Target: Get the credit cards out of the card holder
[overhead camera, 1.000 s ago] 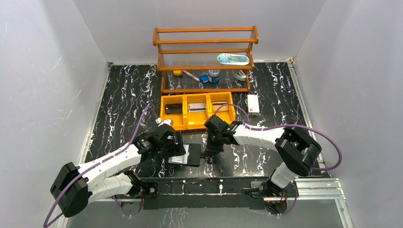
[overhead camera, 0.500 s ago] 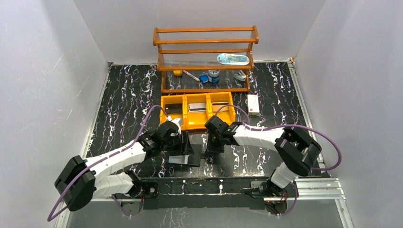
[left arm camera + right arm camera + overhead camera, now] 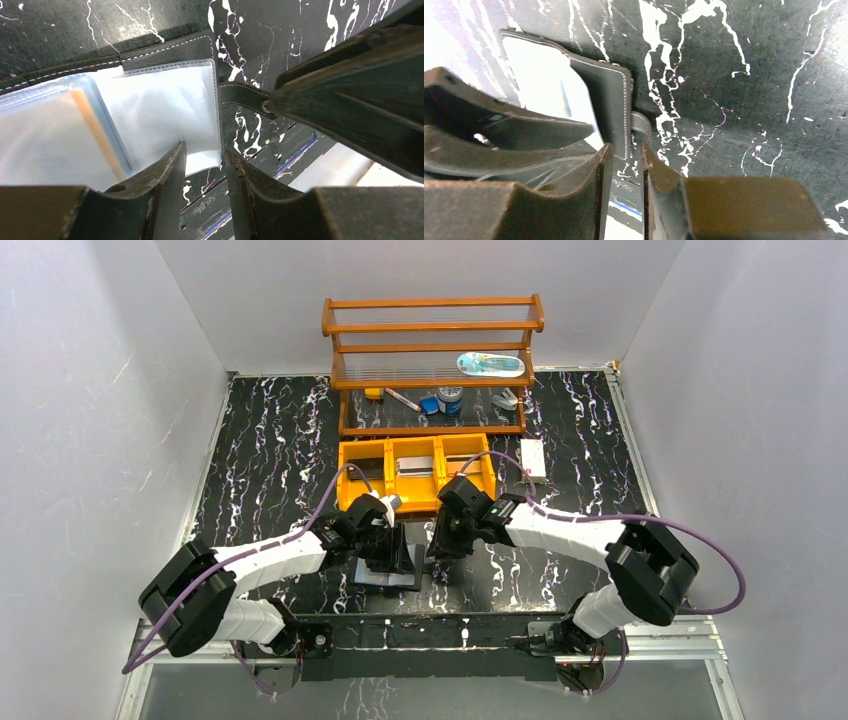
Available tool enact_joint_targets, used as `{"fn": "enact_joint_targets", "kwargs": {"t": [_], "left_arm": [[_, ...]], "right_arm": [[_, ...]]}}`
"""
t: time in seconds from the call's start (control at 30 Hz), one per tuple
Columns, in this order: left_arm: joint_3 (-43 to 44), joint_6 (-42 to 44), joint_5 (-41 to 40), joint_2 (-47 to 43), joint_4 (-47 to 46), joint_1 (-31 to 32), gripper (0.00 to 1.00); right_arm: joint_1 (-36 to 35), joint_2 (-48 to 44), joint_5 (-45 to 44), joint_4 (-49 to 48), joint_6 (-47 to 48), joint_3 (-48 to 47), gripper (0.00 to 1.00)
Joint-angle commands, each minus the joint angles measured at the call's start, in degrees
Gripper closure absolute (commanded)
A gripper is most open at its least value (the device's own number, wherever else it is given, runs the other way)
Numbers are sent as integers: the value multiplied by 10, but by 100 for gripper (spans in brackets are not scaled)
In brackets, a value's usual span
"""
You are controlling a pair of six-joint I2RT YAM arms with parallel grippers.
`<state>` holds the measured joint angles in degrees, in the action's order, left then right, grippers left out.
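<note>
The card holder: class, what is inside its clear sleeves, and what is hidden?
In the card holder, through its clear sleeves, one tan card edge shows in the left wrist view. Hazy plastic hides its face and any other cards; their number cannot be told.

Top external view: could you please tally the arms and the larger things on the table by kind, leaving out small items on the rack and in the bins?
Robot arms: 2, left arm, right arm
Card holder: 1
Yellow bin tray: 1
Wooden rack: 1
White box: 1
Total: 6
</note>
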<state>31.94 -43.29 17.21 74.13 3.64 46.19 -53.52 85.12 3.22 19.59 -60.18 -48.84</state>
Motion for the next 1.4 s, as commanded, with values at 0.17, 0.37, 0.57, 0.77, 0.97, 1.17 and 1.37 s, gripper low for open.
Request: {"fn": "enact_joint_targets", "kwargs": {"t": [0.17, 0.37, 0.57, 0.77, 0.97, 1.17, 1.37], "left_arm": [[-30, 0, 3, -8, -1, -2, 69], [-23, 10, 8, -14, 8, -2, 69], [-25, 8, 6, -27, 20, -2, 70], [-15, 3, -47, -91, 72, -3, 68], [24, 25, -190, -136, 198, -3, 55], [35, 23, -250, -137, 255, -5, 46], [34, 26, -239, -114, 245, -5, 43]], "right_arm": [[10, -52, 40, -89, -12, -19, 67], [9, 24, 90, -121, -6, -58, 76], [9, 98, 121, -138, -1, -72, 79], [7, 143, 97, -79, 16, -55, 81], [7, 143, 70, -58, 29, -27, 81], [7, 136, 55, -53, 26, -28, 81], [6, 135, 54, -53, 25, -27, 81]]}}
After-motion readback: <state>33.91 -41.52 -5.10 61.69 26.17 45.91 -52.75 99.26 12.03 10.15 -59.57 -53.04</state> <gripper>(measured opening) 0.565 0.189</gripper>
